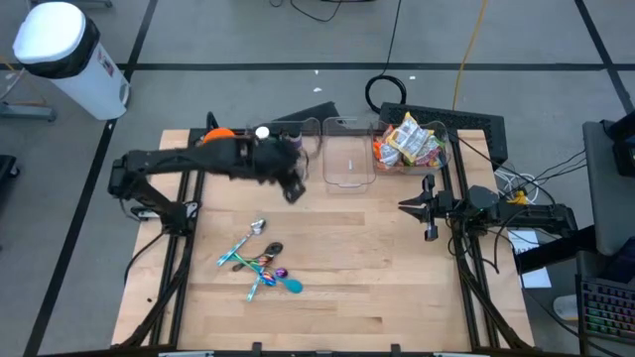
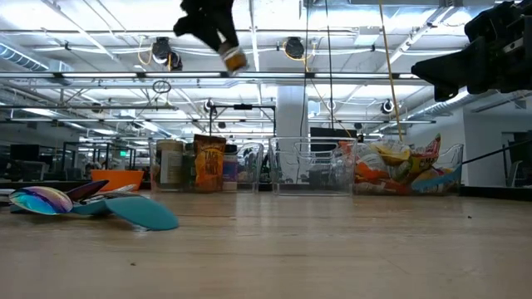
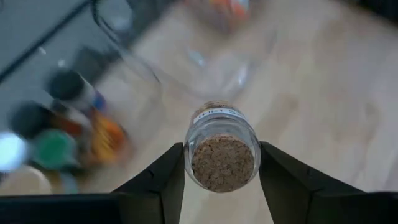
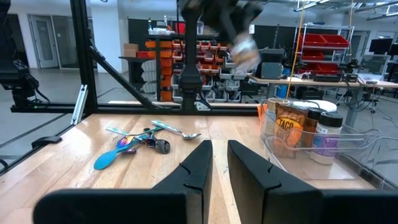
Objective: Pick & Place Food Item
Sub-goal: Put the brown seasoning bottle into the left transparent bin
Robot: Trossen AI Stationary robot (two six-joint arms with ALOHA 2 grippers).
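A small glass jar (image 3: 222, 146) with a cork stopper is lifted high over the table, with my left gripper (image 3: 222, 163) shut on it. In the low view the jar (image 2: 233, 60) shows below the gripper (image 2: 212, 29), near the picture's top. In the high view my left gripper (image 1: 291, 186) hangs in front of the clear bins at the table's far side. My right gripper (image 1: 429, 210) waits at the table's right side, fingers (image 4: 198, 165) nearly together with nothing between them. My left gripper pinches the jar between its two fingers, one on each side of the glass wall (image 3: 188, 149) near the corked end. The fingers slant down from above. The cork (image 3: 222, 162) faces back toward the wrist. The jar hangs tilted, clear of the table.
Three clear bins stand along the far edge: one with spice jars (image 1: 298, 134), a bare one (image 1: 349, 159), and one with snack packets (image 1: 409, 144). An orange bowl (image 1: 218, 134) sits at the far left. Colourful utensils (image 1: 260, 263) lie on the near left of the wooden table (image 1: 397, 278).
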